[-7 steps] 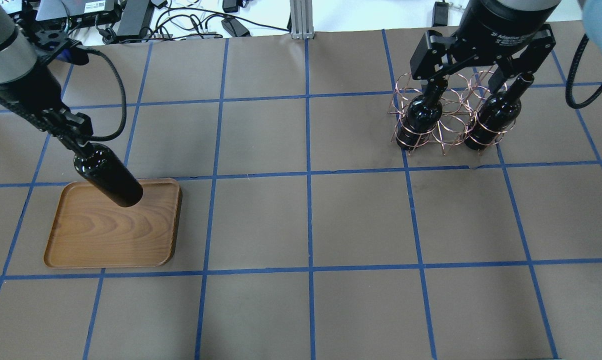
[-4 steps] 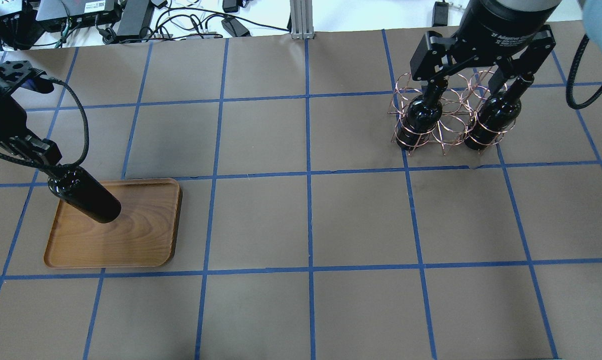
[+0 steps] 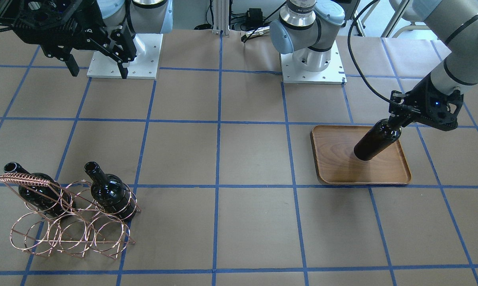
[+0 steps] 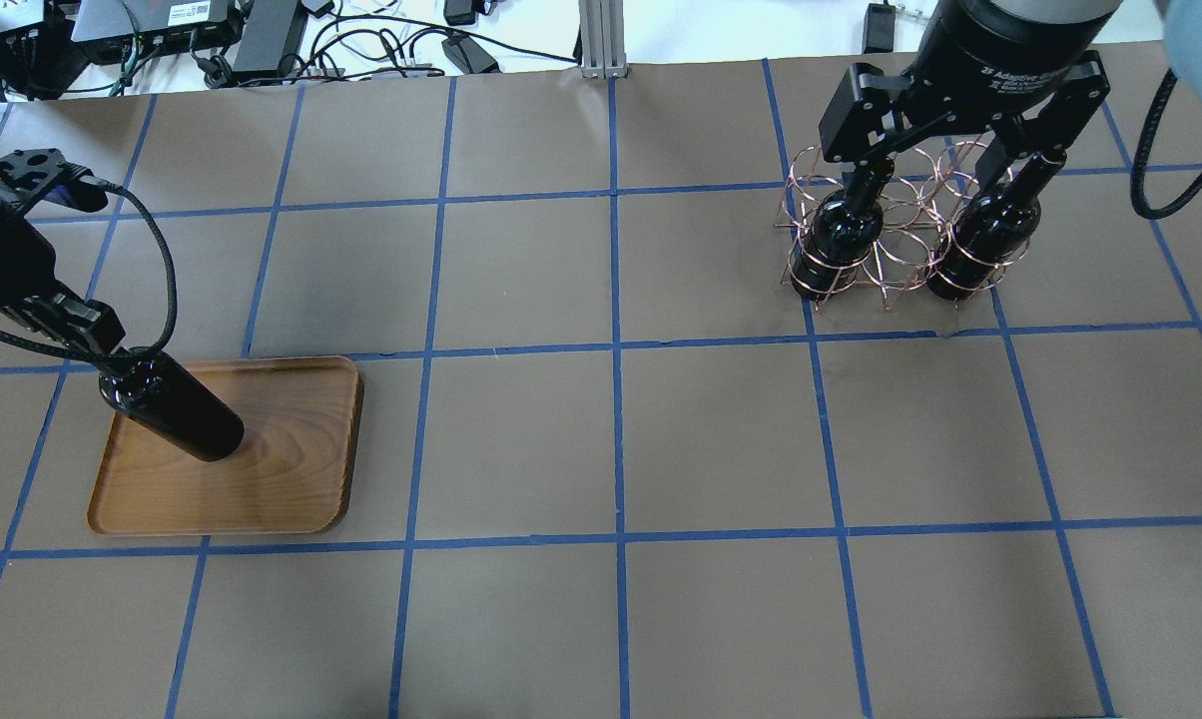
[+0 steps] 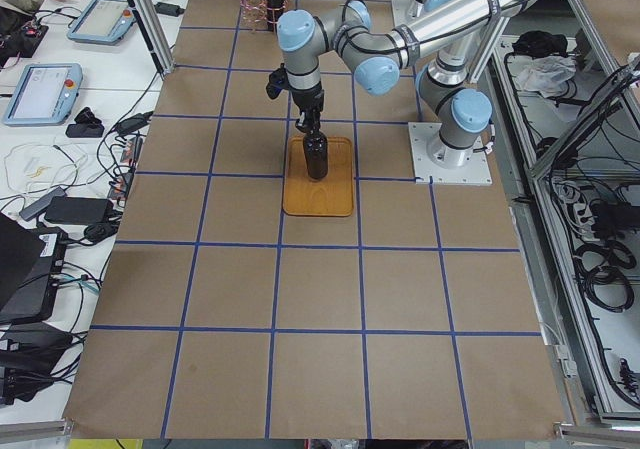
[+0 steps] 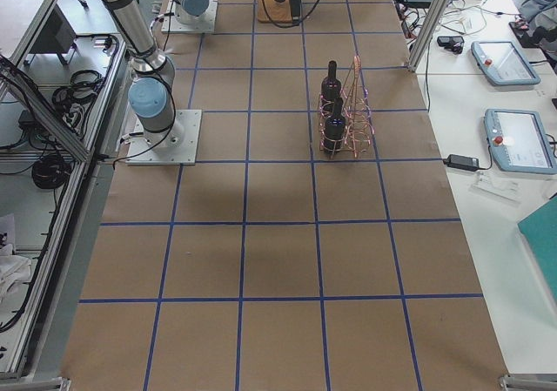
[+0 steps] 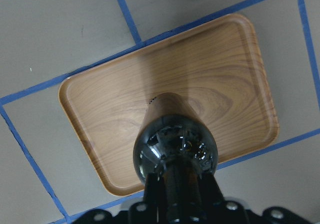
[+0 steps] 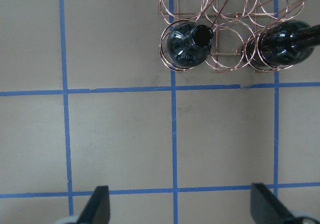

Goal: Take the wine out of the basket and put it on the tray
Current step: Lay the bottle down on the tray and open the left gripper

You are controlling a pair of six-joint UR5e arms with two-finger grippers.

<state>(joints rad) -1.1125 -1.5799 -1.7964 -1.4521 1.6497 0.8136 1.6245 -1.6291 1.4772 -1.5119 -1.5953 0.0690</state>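
Note:
My left gripper [image 4: 102, 352] is shut on the neck of a near-black wine bottle [image 4: 174, 420] and holds it upright over the wooden tray [image 4: 292, 479]. Its base is at or just above the tray's floor; I cannot tell if it touches. The front view shows the same bottle [image 3: 376, 141] over the tray [image 3: 342, 171], and so does the left wrist view [image 7: 175, 149]. The copper wire basket [image 4: 896, 245] holds two more bottles [image 4: 841, 230] [image 4: 985, 240], with its middle slot empty. My right gripper [image 4: 950, 150] hangs open and empty high above the basket.
The table is brown paper with a blue tape grid. The arm bases [image 3: 312, 63] stand on white plates at the robot's side. Cables and power supplies [image 4: 262, 30] lie beyond the far edge. The basket's handle bar [image 3: 24, 179] sticks up above the bottles.
My left gripper has carried the bottle left and down, from above the tray's far edge to low over the tray's left part. The right arm and the basket have not moved.

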